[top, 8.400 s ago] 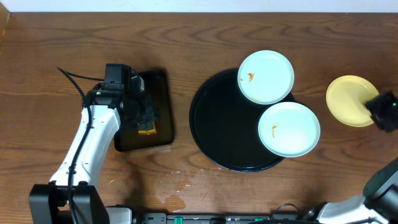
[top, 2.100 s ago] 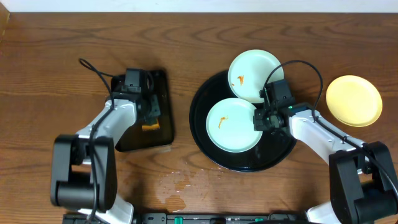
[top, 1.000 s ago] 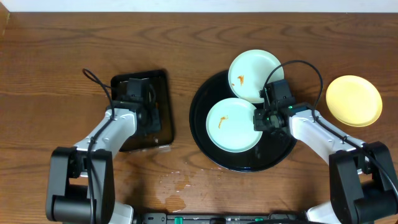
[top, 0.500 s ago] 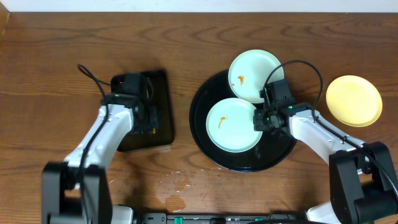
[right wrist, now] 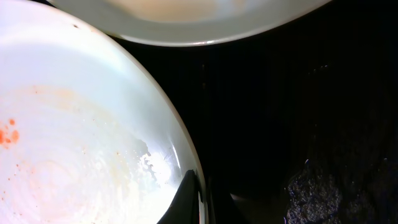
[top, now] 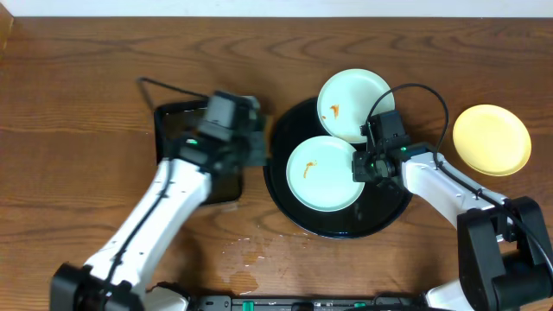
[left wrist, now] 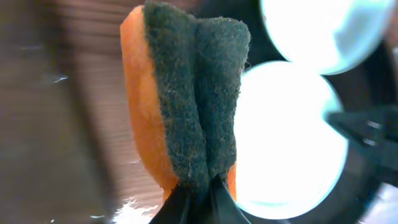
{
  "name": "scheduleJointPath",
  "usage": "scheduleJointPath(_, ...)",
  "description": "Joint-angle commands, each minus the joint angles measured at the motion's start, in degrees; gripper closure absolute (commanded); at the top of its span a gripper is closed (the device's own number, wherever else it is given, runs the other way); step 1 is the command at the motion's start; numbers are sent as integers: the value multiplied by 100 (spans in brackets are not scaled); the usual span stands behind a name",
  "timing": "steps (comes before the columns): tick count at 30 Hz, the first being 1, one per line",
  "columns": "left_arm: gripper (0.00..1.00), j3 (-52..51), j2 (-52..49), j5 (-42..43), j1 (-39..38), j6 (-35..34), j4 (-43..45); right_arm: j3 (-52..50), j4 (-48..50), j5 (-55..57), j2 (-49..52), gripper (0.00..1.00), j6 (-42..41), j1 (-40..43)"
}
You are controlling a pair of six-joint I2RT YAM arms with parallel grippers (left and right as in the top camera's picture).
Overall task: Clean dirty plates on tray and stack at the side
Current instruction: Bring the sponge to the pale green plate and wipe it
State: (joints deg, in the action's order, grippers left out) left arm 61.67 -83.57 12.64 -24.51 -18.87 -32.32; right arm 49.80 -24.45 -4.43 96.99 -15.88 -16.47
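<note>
Once lifted off the small tray [top: 173, 125], swings over to the edge of the tray [top: 281, 186] with sponge [left wrist: 186, 106] squeezed in left hand [left wrist: 199, 193]. Pins the smeared plate [top: 324, 173] by its rim on the tray with right hand [top: 367, 164]. Means scrubbing can start; leaves yellow plate [top: 492, 138] aside on counter [top: 86, 86].

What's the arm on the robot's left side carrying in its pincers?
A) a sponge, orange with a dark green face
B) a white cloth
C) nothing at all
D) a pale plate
A: the left wrist view shows the left gripper pinching a folded sponge, orange with a dark green scouring face. The plate is gripped at its rim by the right gripper, not the left.
</note>
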Motion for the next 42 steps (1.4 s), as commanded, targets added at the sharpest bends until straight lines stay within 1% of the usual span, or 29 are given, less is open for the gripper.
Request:
scheduleJointPath(1, 93, 81, -466, 173, -643, -535, 341, -151, -129, 542, 118, 99, 68, 63)
scheduleJointPath(5, 93, 81, -1198, 293, -1224, -1198, 866, -151, -133, 542, 118, 99, 68, 63)
scheduleJointPath(7, 92, 81, -1523, 612, -1423, -1257, 1176, -151, -133, 544, 118, 99, 68, 63)
scheduleJointPath(9, 93, 81, -1829, 798, -1596, -1467, 1423, -151, -131, 544, 118, 99, 68, 63)
scheduleJointPath(13, 92, 81, -2302, 789, -1742, -1582, 1727, -151, -131, 542, 118, 99, 57, 63)
scheduleJointPath(15, 93, 81, -2511, 726, -1722, -1596, 1714, -151, -129, 544, 118, 99, 46, 63)
scheduleJointPath(16, 93, 81, -2573, 627, -1698, -1602, 1655, -151, -129, 542, 118, 99, 46, 63)
scheduleJointPath(19, 93, 81, -2702, -57, -1508, -1917, 1268, -151, -149, 542, 118, 99, 46, 63)
scheduleJointPath(22, 92, 83, -2680, -527, -1296, -1912, 1161, -151, -179, 544, 118, 99, 46, 61)
scheduleJointPath(29, 92, 94, -2625, -1727, -1032, -1624, 1204, -151, -293, 544, 118, 99, 48, 63)
scheduleJointPath(36, 93, 256, -2549, -2577, -1032, -1414, 1163, -151, -363, 549, 118, 99, 48, 63)
scheduleJointPath(42, 92, 468, -2135, -3198, -1032, -1239, 953, -151, -365, 546, 118, 99, 50, 63)
